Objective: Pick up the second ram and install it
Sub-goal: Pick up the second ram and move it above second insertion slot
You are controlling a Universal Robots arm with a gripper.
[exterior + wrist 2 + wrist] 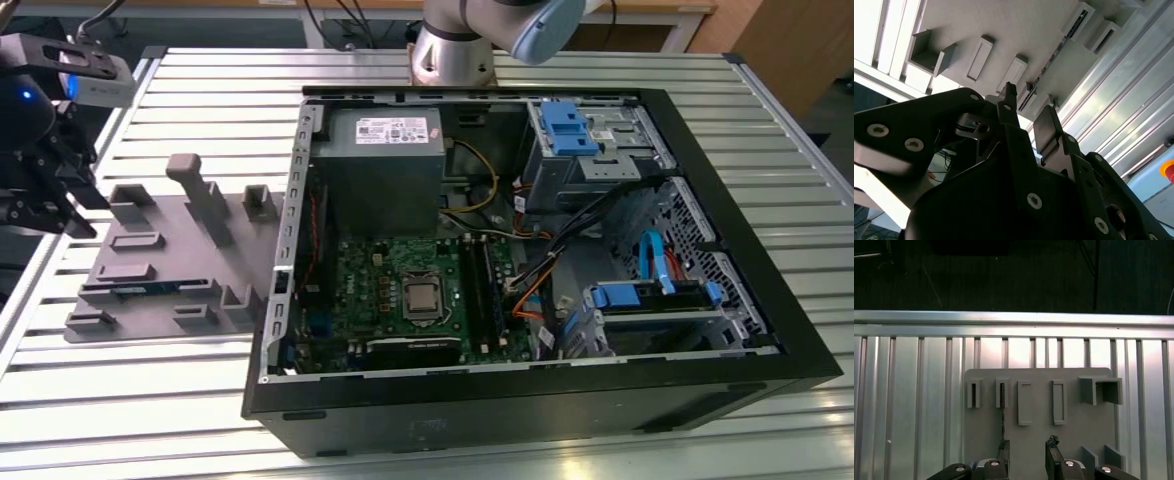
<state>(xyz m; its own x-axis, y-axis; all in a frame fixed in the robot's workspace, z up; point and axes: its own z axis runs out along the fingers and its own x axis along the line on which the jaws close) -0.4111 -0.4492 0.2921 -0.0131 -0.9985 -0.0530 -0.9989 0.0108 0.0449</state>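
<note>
A ribbed metal table (174,400) carries an open PC case (534,400), with a grey holder (147,260) at its nine o'clock. In the first wrist view the gripper (1028,457) hangs above the holder, its fingers (1004,457) apart with nothing between them. The ram (1002,420) stands on edge in a holder slot, a thin dark line running up to one finger; whether they touch I cannot tell. The motherboard (400,290) lies toward the case's seven o'clock.
</note>
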